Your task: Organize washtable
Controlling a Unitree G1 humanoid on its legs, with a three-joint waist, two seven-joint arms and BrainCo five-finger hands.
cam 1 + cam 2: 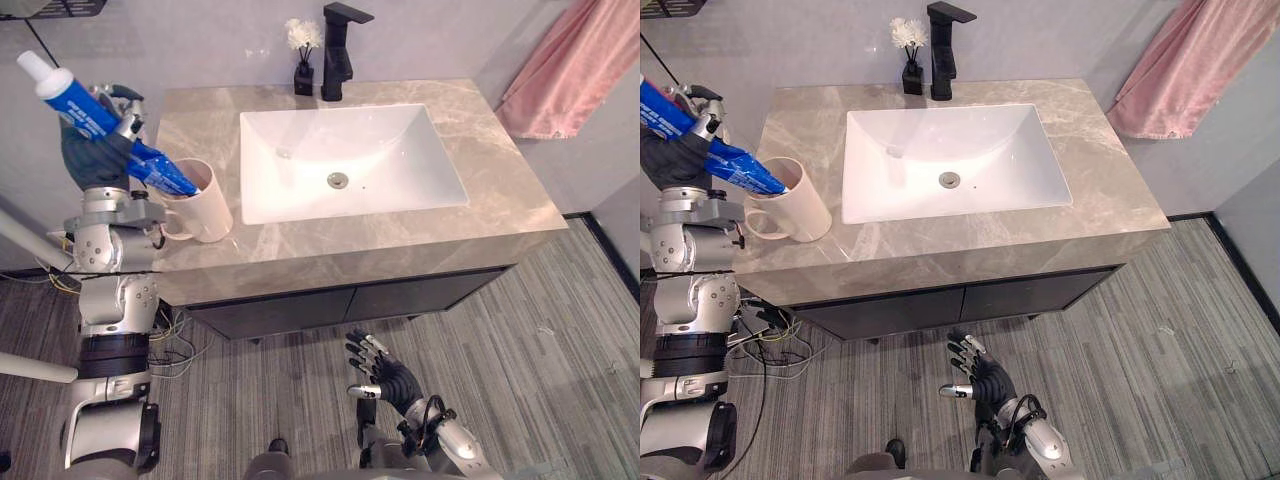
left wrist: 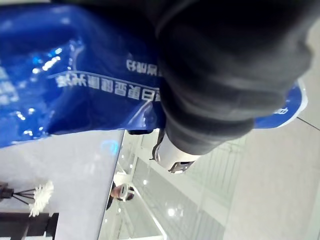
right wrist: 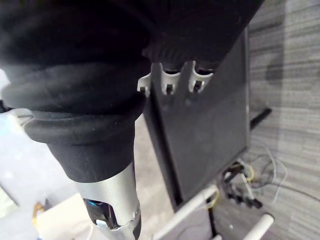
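Grey marble washtable (image 1: 500,200): one white sink (image 1: 380,150), one black faucet (image 1: 338,50), one flower vase (image 1: 303,62). One cream mug (image 1: 208,210) at left front. Left hand (image 1: 98,152) fingers wrapped round one blue toothpaste tube (image 1: 78,102), white print, flat end at the mug's mouth. Right hand (image 1: 378,372) low near floor, fingers loosely spread.

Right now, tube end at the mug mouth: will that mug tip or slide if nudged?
Likely slides first: the mug stands upright on a glossy marble countertop. It looks taller than wide, so a rim-height push from the toothpaste tube in the left hand could tip it.
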